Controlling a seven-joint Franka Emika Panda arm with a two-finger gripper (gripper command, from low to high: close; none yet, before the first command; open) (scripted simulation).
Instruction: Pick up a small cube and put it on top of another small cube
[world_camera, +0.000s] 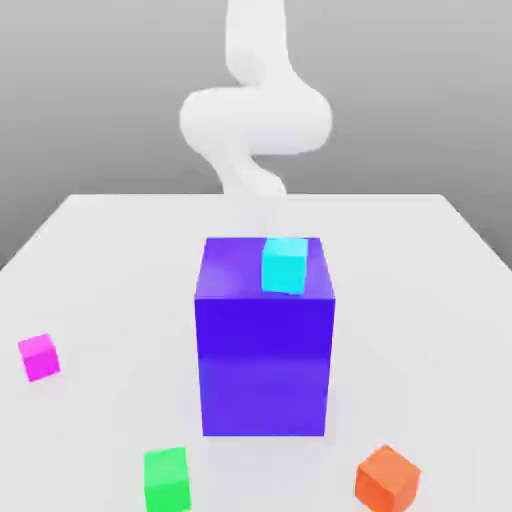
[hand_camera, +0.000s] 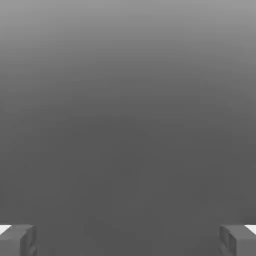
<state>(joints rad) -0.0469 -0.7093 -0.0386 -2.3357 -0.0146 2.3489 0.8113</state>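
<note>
Pink cube (world_camera: 39, 357) sits on the white surface (world_camera: 110, 260), far to the exterior view's left, well apart from the big blue block (world_camera: 265, 350). A light-blue cube (world_camera: 284, 264) rests on top of that block. Green cube (world_camera: 166, 478) & orange cube (world_camera: 387, 477) sit near the front. Claw (hand_camera: 128, 240) is wide apart, holding nothing.

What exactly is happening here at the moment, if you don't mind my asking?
Nothing is being handled yet. The white arm rises behind the big blue-purple block, and its tool is open with nothing between the fingers. The small magenta cube sits alone on the table at the exterior view's left. A cyan cube rests on top of the big block, while a green cube and an orange cube lie in front of it.
</note>
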